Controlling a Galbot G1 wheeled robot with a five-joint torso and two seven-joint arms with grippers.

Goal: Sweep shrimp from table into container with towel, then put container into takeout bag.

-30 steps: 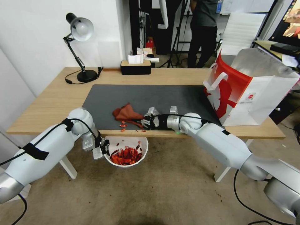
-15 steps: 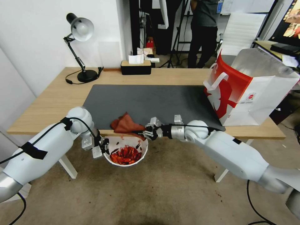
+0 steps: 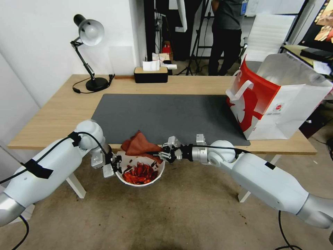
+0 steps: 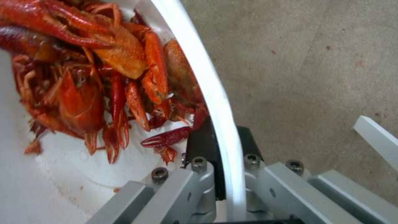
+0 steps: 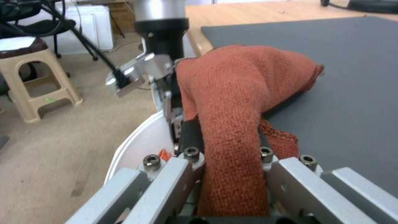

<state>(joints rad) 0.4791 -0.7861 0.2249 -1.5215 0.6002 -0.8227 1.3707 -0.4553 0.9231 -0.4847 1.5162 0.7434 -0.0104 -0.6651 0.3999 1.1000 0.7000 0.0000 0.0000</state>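
We see the long light wood-topped table [image 3: 62, 111] with its large dark grey rectangular mat [image 3: 166, 114], and at its far right end the large white paper takeout bag [image 3: 277, 100] with red print stands open, tilted, well apart from everything else. Below the table's near edge, left of centre, our left gripper [image 3: 116, 166] holds the round white plastic container [image 3: 138, 180] in the air, its fingers [image 4: 203, 143] clamped on the rim, one inside the wall and one outside. The glossy red-orange shrimp [image 3: 138, 172] lie piled inside this container. Our right gripper [image 3: 160, 153], just right of the container, is closed on a dull rust-red towel [image 3: 140, 146], which drapes from the mat's near edge over the container's far rim.
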